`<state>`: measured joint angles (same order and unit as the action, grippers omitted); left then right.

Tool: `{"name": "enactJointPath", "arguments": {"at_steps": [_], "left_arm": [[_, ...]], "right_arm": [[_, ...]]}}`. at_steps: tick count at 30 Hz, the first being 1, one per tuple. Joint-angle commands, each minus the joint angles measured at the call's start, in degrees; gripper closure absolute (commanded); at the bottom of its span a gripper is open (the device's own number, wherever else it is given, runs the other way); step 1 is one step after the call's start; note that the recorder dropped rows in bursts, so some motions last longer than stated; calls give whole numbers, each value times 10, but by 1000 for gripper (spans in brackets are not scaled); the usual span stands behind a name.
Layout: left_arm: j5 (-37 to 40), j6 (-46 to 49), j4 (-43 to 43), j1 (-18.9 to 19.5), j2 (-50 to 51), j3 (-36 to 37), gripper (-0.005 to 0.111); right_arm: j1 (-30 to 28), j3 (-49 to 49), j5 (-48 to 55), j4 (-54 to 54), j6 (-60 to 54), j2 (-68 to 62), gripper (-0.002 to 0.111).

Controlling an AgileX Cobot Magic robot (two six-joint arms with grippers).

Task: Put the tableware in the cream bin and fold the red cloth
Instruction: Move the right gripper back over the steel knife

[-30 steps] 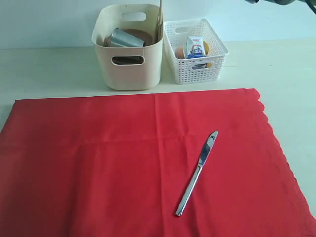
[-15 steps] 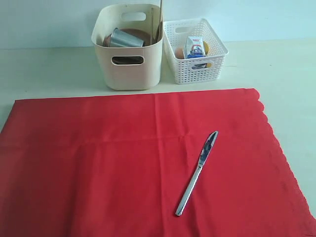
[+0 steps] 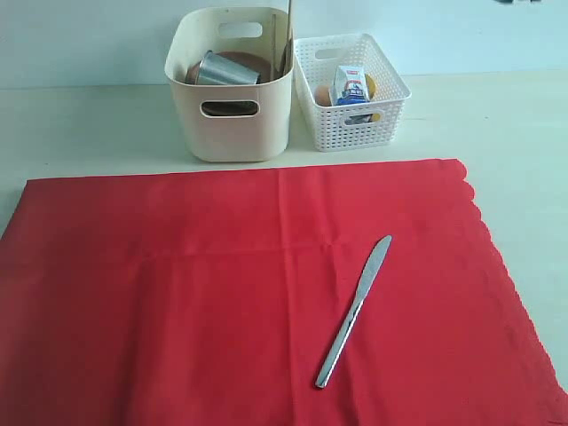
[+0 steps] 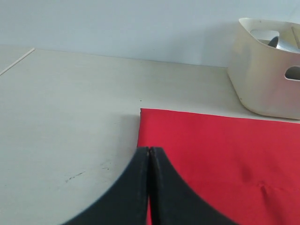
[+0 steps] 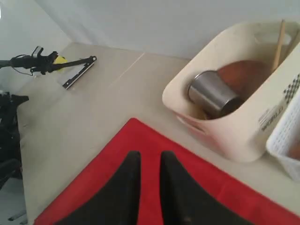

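Note:
The red cloth [image 3: 177,293] lies spread flat over the table's near half. A silver knife [image 3: 355,309] rests on its right part, slanted. Behind it the cream bin [image 3: 229,133] holds the steel cup [image 3: 226,69], a brown plate [image 5: 243,75] and upright chopsticks [image 3: 288,27]. Neither gripper shows in the exterior view. My left gripper [image 4: 149,151] is shut and empty, hovering over the red cloth [image 4: 215,154] at one corner. My right gripper [image 5: 150,157] hangs above the red cloth [image 5: 154,140] near the cream bin [image 5: 243,126], fingers a narrow gap apart, nothing between them.
A white lattice basket [image 3: 390,84] right of the bin holds a blue-white packet [image 3: 350,86], an egg [image 3: 322,93] and something yellow. Bare table runs along the cloth's left, back and right sides. Black equipment [image 5: 47,61] stands far off in the right wrist view.
The dark arm part at the exterior view's top right corner has slid almost wholly out of frame. The knife, cloth and both bins have not moved.

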<state>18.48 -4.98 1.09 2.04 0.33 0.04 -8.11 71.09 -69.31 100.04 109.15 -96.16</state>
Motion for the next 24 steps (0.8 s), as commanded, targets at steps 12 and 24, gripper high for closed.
{"name": "enactJointPath", "arguments": {"at_steps": [12, 24], "left_arm": [[-3, 2, -2, 1, -3, 0, 106], [-3, 2, -2, 1, -3, 0, 106]], "right_arm": [[-2, -438, 651, -5, -79, 148, 83], [37, -378, 402, -1, -57, 113, 83]]}}
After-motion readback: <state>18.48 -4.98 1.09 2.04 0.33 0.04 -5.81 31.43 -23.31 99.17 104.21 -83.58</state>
